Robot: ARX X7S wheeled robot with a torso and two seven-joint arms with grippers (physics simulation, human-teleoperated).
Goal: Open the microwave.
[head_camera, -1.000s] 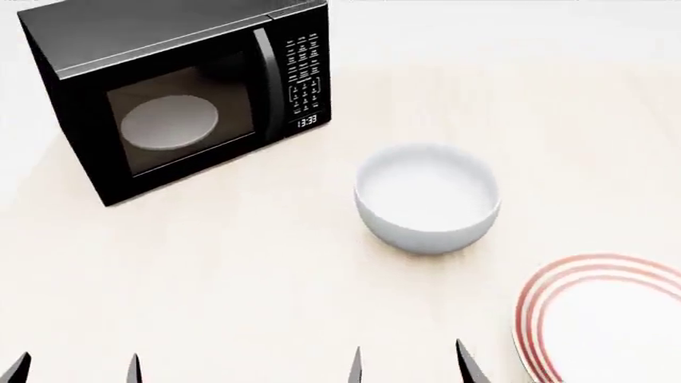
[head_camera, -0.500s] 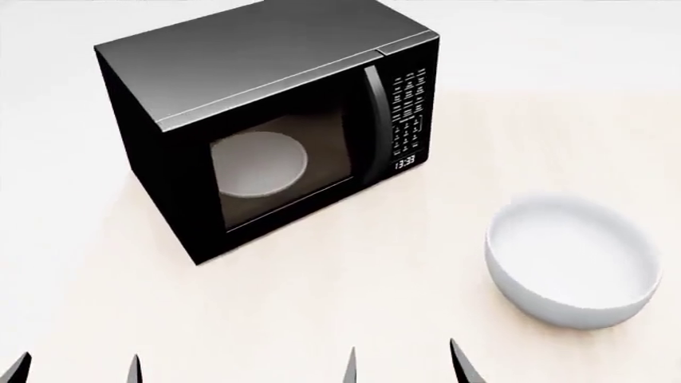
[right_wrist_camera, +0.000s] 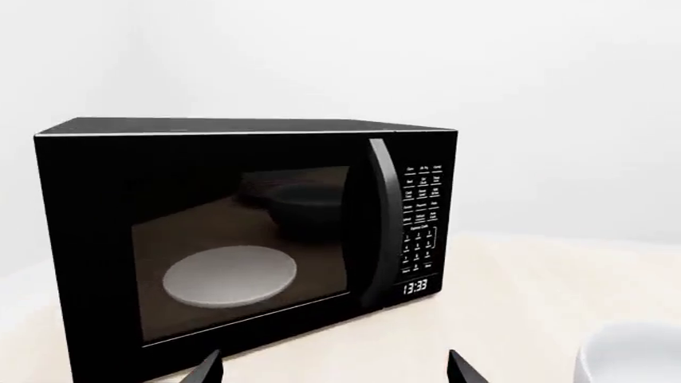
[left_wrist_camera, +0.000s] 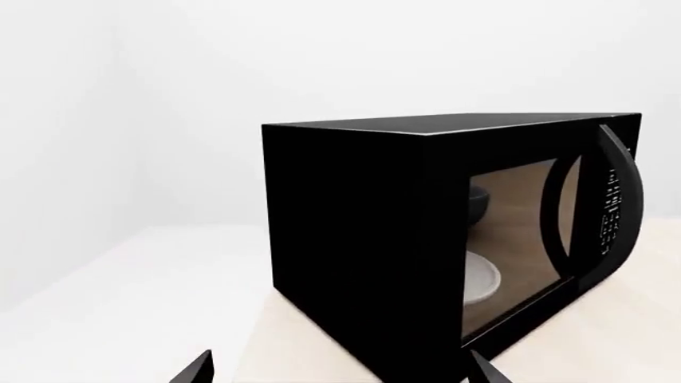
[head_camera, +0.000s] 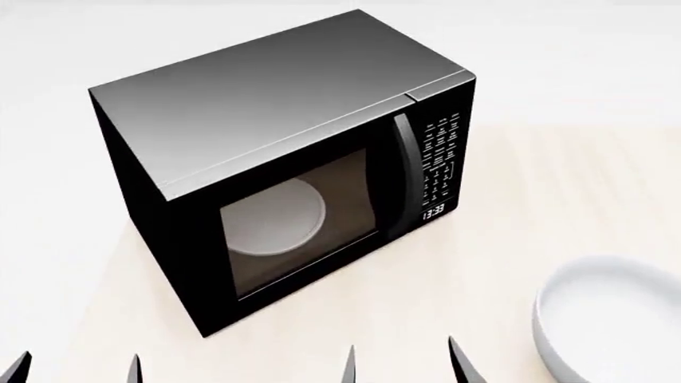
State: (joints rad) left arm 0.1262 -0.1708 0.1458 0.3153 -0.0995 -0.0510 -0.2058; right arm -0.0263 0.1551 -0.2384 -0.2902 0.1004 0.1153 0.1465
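Note:
The microwave is a black box with a grey top, standing on the light wooden table with its door shut. Its vertical handle lies between the window and the button panel with the clock. The white turntable plate shows through the window. It also shows in the left wrist view and the right wrist view. My left gripper and right gripper are open and empty at the near edge, short of the microwave, with only the fingertips visible.
A white bowl stands on the table to the right of the microwave, and its edge shows in the right wrist view. The table's pale surface stretches behind and to the right.
The view has moved closer and leftward: the microwave has grown and shifted toward the centre, the bowl has slid to the lower right, and the striped plate has left the view.

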